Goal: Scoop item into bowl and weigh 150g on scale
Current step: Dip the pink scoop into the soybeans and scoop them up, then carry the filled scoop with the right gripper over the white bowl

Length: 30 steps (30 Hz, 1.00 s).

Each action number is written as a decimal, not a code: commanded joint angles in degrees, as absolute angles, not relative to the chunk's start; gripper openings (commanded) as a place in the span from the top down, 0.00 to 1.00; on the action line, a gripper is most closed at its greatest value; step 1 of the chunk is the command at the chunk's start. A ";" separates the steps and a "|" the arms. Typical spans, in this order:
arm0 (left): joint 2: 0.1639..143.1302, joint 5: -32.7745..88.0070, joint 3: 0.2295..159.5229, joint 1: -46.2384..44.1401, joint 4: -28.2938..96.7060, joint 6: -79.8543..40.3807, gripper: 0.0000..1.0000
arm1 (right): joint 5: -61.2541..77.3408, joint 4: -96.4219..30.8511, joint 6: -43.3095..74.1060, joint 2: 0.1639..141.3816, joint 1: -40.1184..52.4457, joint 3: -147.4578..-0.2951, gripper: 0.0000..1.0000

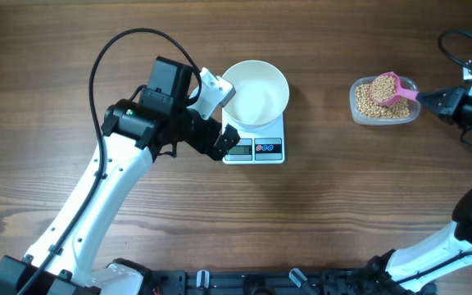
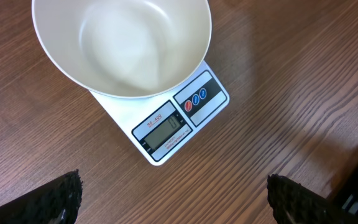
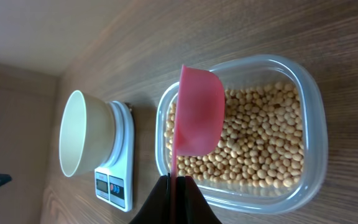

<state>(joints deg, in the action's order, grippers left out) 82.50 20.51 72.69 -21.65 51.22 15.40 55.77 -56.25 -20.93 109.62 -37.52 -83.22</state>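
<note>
Scooping step: right jaws clenched on the pink scoop [image 3: 197, 118] (seemingly loaded) over the beans [image 3: 260, 143] in the tub [image 3: 309, 93]; left jaws released beside the scale [image 2: 166, 130]. Next, carry it level to the empty bowl [image 2: 123, 50] atop the scale; tip slowly.

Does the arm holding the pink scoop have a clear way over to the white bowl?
Probably yes. Only bare table lies between the pink scoop at the tub and the bowl, and the left gripper hovers at the bowl's far side.

Printed in red on the scale [image 2: 124, 112], above its LCD [image 2: 166, 132]: "SF-400". On the LCD: "0". Button symbols unreadable.
</note>
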 commanded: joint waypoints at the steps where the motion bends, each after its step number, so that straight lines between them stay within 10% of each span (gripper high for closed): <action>1: 82.28 21.41 73.30 -21.69 51.11 16.29 0.00 | 60.45 -56.25 -22.31 110.48 -37.58 -82.89 0.96; 23: 82.28 21.41 73.30 -21.69 51.13 16.29 0.00 | 85.23 -47.97 -12.58 110.48 -32.71 -82.91 0.96; 30: 82.28 21.41 73.30 -21.69 51.13 16.29 0.00 | 83.68 -17.12 15.97 110.45 -14.28 -82.91 0.96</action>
<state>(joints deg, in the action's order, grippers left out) 82.50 20.51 72.69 -21.65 51.22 15.40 82.17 -25.78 0.84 109.62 -19.59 -82.24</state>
